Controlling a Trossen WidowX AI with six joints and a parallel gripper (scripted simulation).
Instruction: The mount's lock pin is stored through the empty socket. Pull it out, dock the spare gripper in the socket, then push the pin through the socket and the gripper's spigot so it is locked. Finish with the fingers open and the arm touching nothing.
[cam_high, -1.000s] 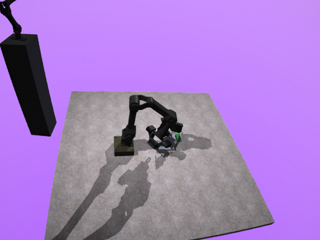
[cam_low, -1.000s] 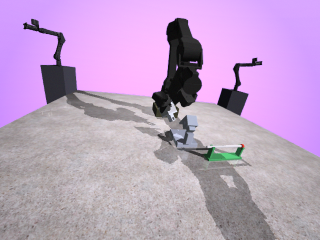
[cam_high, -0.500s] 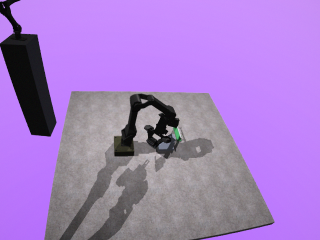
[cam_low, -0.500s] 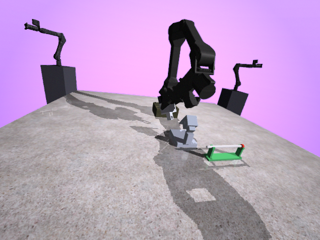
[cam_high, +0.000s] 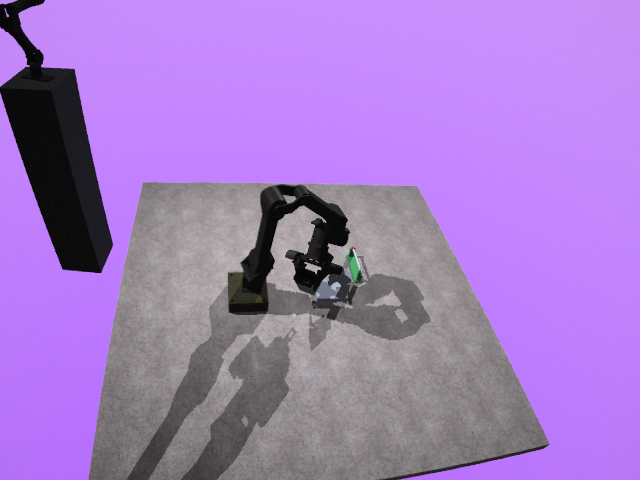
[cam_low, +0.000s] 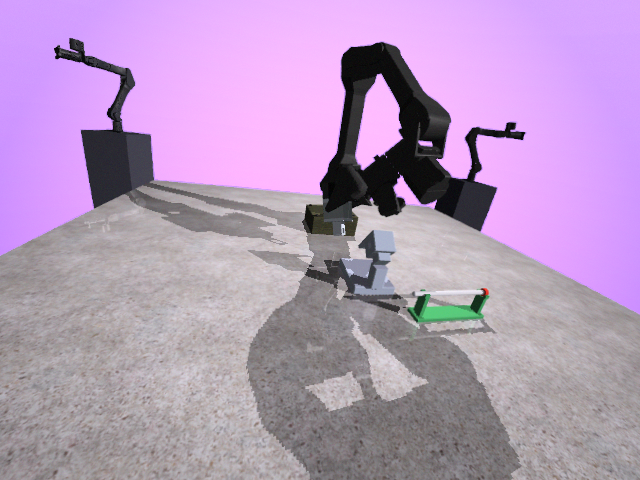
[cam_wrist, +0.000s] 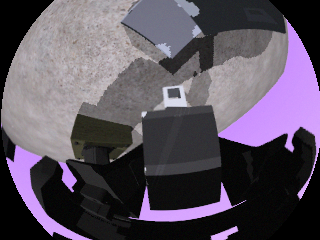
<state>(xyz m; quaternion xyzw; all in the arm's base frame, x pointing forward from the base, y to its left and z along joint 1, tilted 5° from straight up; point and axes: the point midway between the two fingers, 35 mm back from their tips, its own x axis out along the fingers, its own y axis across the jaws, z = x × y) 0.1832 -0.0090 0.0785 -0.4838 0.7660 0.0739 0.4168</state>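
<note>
My gripper (cam_low: 338, 211) is shut on the spare gripper (cam_wrist: 180, 154), a grey block with a small white spigot (cam_wrist: 174, 95) at its tip. I hold it above the mat, just behind and left of the grey mount (cam_low: 372, 263), spigot pointing down and not touching the mount. The mount also shows in the wrist view (cam_wrist: 167, 20) and in the top view (cam_high: 333, 289). Its socket looks empty. The white lock pin (cam_low: 449, 292) with a red head (cam_low: 484, 291) lies across a green stand (cam_low: 447, 311) to the right of the mount.
The arm's olive base (cam_high: 248, 297) stands close behind the mount. A tall black pillar (cam_high: 54, 170) with a camera arm stands off the mat at the left. A second black block (cam_low: 465, 203) stands at the far right edge.
</note>
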